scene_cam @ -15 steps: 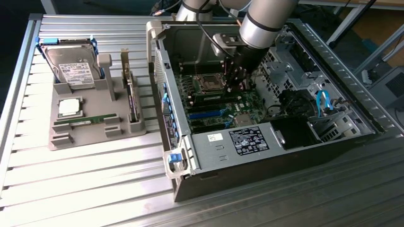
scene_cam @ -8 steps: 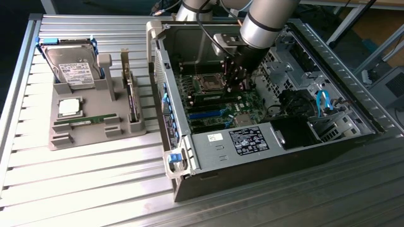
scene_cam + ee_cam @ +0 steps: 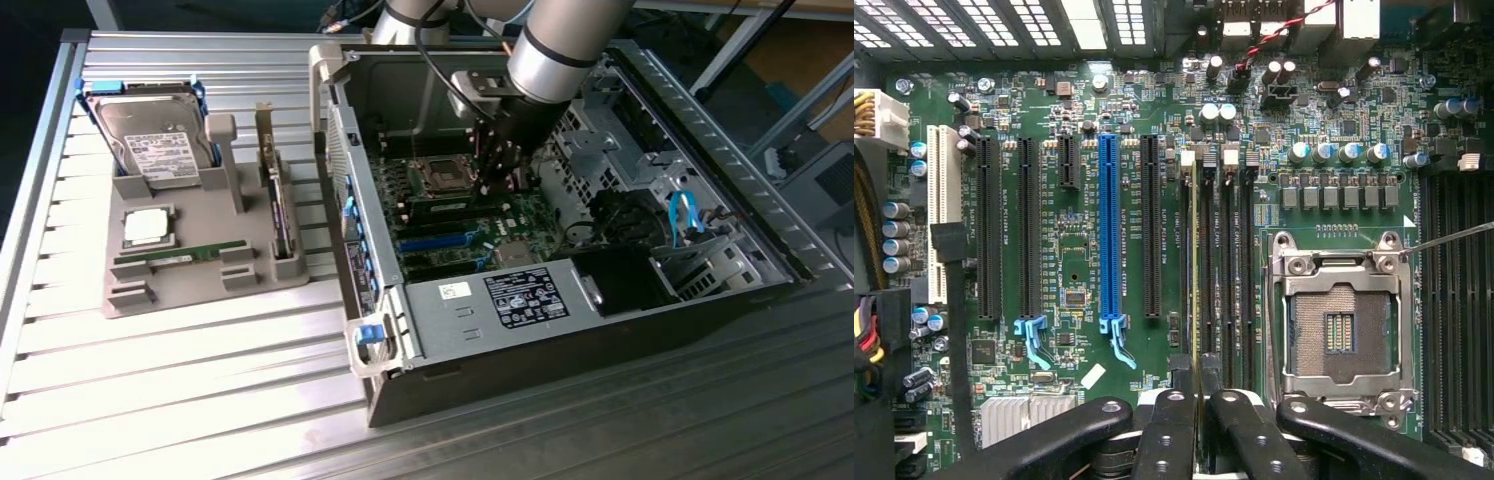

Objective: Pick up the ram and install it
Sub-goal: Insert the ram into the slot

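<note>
The hand [image 3: 1200,398] is clenched on the ram [image 3: 1199,270], the stick edge-on and lined up along the memory slots [image 3: 1226,250], just beside the processor socket [image 3: 1341,330], inside the computer case [image 3: 561,372].

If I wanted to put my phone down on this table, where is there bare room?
The slatted table is bare at the exterior view's lower left, bordered by the grey parts holder and the computer case. Inside the case it is crowded: the end effector grips the ram at the motherboard's slots.
</note>
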Available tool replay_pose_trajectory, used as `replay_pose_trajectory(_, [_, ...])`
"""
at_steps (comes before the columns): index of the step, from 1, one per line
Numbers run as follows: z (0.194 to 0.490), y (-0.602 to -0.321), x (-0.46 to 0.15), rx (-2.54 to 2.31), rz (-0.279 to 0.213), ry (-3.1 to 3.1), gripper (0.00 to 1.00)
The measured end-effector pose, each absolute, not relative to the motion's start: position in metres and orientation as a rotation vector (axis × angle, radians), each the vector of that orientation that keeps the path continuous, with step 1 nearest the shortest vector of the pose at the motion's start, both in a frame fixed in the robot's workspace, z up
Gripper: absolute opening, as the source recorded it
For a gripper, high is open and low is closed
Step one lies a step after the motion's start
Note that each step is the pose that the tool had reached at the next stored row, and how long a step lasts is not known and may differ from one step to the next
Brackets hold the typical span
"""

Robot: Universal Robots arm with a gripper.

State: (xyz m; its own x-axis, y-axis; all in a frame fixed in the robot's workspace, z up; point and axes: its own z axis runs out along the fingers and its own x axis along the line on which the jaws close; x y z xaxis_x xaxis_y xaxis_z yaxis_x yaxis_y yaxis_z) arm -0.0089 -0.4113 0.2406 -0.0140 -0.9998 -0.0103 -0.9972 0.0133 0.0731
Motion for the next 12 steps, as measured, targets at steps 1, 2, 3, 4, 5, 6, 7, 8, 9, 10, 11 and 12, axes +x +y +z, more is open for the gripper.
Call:
replay_pose_trajectory(1, [0.2406, -0.4113, -0.0089, 2.174, -0.092, -2.204, 0.13])
replay_pose_trajectory(2, [0.2406, -0.4113, -0.0089, 2.174, -0.092, -2.204, 0.13])
replay_pose_trajectory(3, [0.2406, -0.4113, -0.0089, 2.174, -0.092, -2.204, 0.13])
replay_pose_trajectory(4, [0.2407, -0.4116, -0.0089, 2.174, -0.092, -2.204, 0.13])
replay_pose_trajectory(5, [0.2406, -0.4117, -0.0089, 2.174, -0.092, -2.204, 0.13])
replay_pose_trajectory(6, [0.2406, -0.4117, -0.0089, 2.174, -0.092, -2.204, 0.13])
replay_pose_trajectory(7, [0.2406, -0.4117, -0.0089, 2.174, -0.092, -2.204, 0.13])
replay_pose_trajectory(8, [0.2406, -0.4117, -0.0089, 2.174, -0.092, -2.204, 0.13])
replay_pose_trajectory(9, [0.2406, -0.4117, -0.0089, 2.174, -0.092, -2.204, 0.13])
replay_pose_trajectory(10, [0.2406, -0.4117, -0.0089, 2.174, -0.092, -2.204, 0.13])
replay_pose_trajectory(11, [0.2404, -0.4117, -0.0089, 2.174, -0.092, -2.204, 0.13])
replay_pose_trajectory(12, [0.2398, -0.4117, -0.0089, 2.174, -0.092, -2.204, 0.13])
